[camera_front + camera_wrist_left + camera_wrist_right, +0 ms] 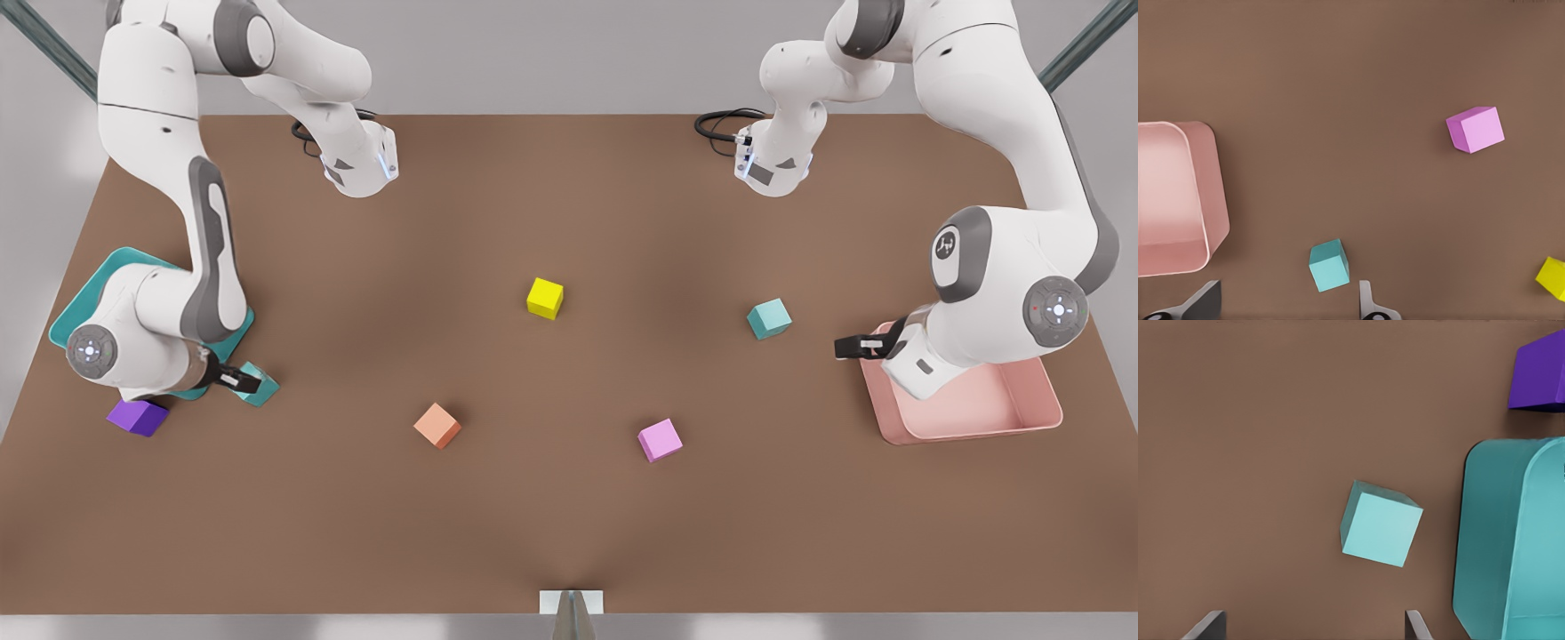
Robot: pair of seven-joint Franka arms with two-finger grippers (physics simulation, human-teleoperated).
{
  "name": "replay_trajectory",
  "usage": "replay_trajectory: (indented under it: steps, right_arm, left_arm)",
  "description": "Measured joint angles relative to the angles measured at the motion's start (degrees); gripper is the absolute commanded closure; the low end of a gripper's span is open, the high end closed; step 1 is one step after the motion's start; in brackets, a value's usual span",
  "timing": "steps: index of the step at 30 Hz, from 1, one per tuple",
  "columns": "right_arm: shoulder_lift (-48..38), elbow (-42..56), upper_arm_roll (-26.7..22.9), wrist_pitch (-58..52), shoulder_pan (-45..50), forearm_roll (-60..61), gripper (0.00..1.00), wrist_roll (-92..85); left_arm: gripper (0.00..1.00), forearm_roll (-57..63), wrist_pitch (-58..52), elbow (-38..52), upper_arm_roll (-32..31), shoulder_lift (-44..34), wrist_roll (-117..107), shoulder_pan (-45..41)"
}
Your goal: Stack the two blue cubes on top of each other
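One blue cube sits on the brown table toward the front view's right. My left gripper hovers beside it by the pink bin, open; in the left wrist view that blue cube lies just ahead of the spread fingers, untouched by them. The other blue cube rests at the front view's left by the teal bin, partly hidden by my right gripper. From the right wrist, this blue cube lies ahead of the open fingers, which do not touch it.
A teal bin and a purple cube lie at the front view's left, a pink bin at its right. Yellow, orange and pink cubes are spread across the middle.
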Motion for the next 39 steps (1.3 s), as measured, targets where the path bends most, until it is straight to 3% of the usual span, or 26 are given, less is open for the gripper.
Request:
replay_trajectory:
  steps: [9, 39]
  right_arm:
    - [-2.81, -13.03, 0.02, 11.81, -1.90, 1.56, 0.00, 3.11]
    - [7.26, -12.66, 0.15, 22.67, -5.36, 4.47, 0.00, 6.64]
  left_arm:
    - [0.00, -0.09, -1.26, -0.95, 0.00, 0.42, -0.03, 0.13]
    - [0.00, -0.28, -3.93, -2.37, -0.02, 1.58, 0.30, 0.06]
